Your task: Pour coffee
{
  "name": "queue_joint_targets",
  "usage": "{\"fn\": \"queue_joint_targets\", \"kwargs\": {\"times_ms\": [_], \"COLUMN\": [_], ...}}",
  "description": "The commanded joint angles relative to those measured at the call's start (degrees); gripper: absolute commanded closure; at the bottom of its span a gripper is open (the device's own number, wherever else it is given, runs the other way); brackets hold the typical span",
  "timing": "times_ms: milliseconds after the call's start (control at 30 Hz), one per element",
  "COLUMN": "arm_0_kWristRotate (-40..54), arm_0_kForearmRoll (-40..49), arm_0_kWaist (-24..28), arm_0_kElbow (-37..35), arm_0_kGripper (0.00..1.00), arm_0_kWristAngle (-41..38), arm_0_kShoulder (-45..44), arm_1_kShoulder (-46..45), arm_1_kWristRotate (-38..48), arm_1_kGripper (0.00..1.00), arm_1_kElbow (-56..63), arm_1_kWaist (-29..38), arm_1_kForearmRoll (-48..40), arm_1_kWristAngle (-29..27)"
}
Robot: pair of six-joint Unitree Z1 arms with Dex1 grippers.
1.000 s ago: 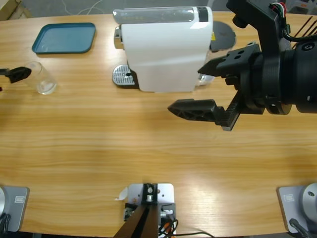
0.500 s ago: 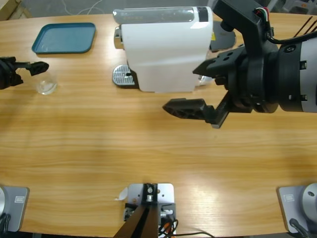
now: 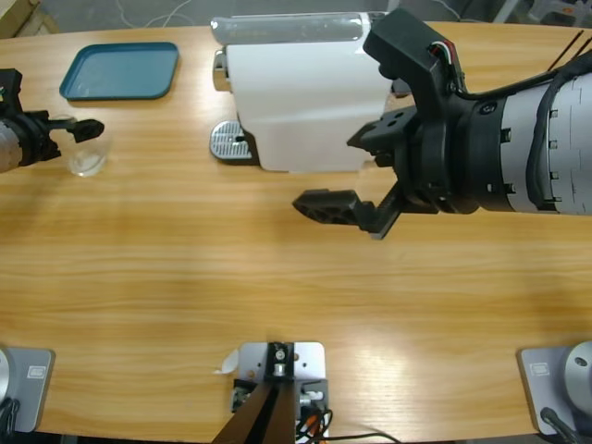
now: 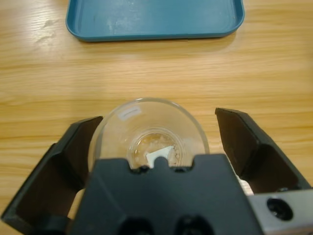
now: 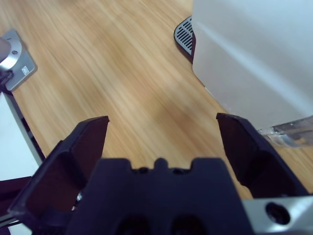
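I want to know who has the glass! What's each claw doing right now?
Left gripper: open, jaws either side of the glass, not squeezing it.
Right gripper: open, holding nothing, beside the coffee machine.

— Any lettering to call out here? A brand on the coffee machine, maybe?

— Nothing legible: its white casing shows no name from above. There's a yellow patch at its right edge, too small to read.

— The blue tray? The glass?

— The tray is unmarked; the glass has a small pale label. No readable text, numbers or signs anywhere.
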Motion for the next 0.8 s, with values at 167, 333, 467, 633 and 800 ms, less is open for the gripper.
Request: {"fn": "queue_joint_targets", "kwargs": {"times_ms": [167, 333, 467, 633, 800], "arm_0_kWristRotate": [-0.81, -0.51, -0.48, -0.23, 2.21], "arm_0_kForearmRoll": [-4.99, -4.99, -4.99, -4.99, -4.9], "arm_0_kWaist": [0.58, 0.58, 0.58, 0.56, -0.88], "arm_0_kElbow": [2.83, 3.13, 3.29, 3.41, 3.02], "arm_0_kGripper": [0.045, 0.256, 0.404, 0.511, 0.579], "arm_0_kWristAngle": [-0.68, -0.42, -0.24, -0.4, -4.53], "arm_0_kShoulder": [5.38, 4.87, 4.36, 4.31, 0.69], "arm_1_kShoulder": [2.34, 2.33, 2.52, 2.01, 1.08], "arm_1_kWristRotate": [1.09, 1.32, 1.58, 1.9, 2.05], "arm_1_kGripper": [0.0, 0.0, 0.0, 0.0, 0.0], "arm_1_kElbow": [2.47, 2.65, 3.03, 3.24, 2.96], "arm_1_kWaist": [0.54, 0.54, 0.54, 0.54, 0.54], "arm_1_kForearmRoll": [-1.69, -1.82, -2.18, -2.22, -2.04], "arm_1_kWristAngle": [-0.74, -0.77, -0.26, -0.52, -1.19]}}
